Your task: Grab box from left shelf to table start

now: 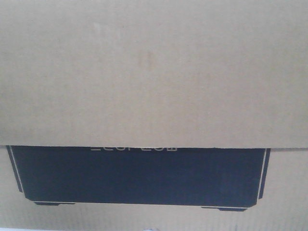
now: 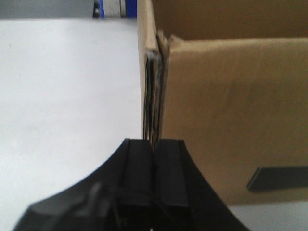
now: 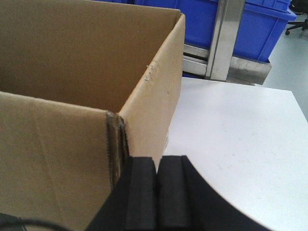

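The box (image 1: 154,72) fills the front view with brown cardboard and its black printed rectangle (image 1: 139,175) low down. It is open-topped and stands on the white table (image 3: 240,134). My left gripper (image 2: 153,142) is shut, its black pads together right at the box (image 2: 231,120)'s frayed left corner edge. My right gripper (image 3: 157,160) is also shut, with its tips against the outer right wall of the box (image 3: 72,144), just beside the near corner. No cardboard shows between either pair of pads. A steel rail and post (image 3: 230,38) stand behind the table; I cannot tell whether they are the left shelf.
Blue plastic crates (image 3: 260,24) sit on that steel frame behind the table's far edge. White tabletop (image 2: 62,96) spreads to the left of the box and also to its right. A bit of blue (image 2: 98,8) shows beyond the table's far edge.
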